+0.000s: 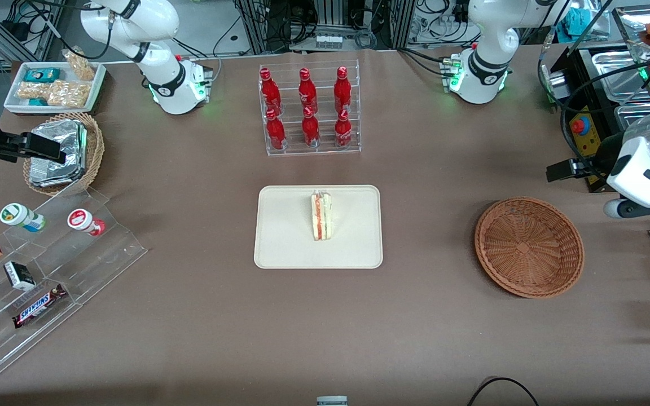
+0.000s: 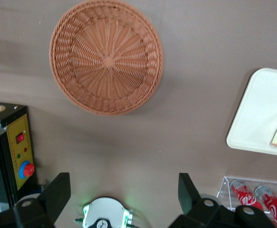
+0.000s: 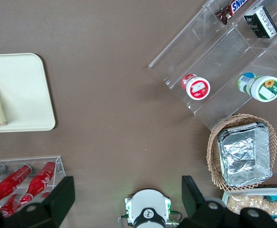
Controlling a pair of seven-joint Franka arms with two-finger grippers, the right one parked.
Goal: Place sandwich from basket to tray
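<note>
**Wicker basket empty, sandwich on the tray**

Wicker was all that showed in the basket (image 1: 529, 246), nothing left on the weave. The sandwich (image 1: 321, 215) was standing on edge near the middle of the tray (image 1: 280, 248), cut face with the red-orange and cream layers pointing up at the front camera. Basket and tray were well apart, with the basket toward the working arm's end of the table.

The gripper (image 2: 124, 192) hung high over the table, farther from the front camera than the basket and close to its own arm base. Its fingers (image 2: 57, 192) were spread wide with nothing between them, only bare table and the base's green light showing through the gap.

So my read was that the placing step itself was done and the arm was in the pull-back part. Nothing about the sandwich looked like it needed fixing; it sat well inside the rim and wasn't leaning on anything. The next move probably just called for parking the arm clear of the bottle rack (image 1: 309, 110), no regrasp needed.
</note>
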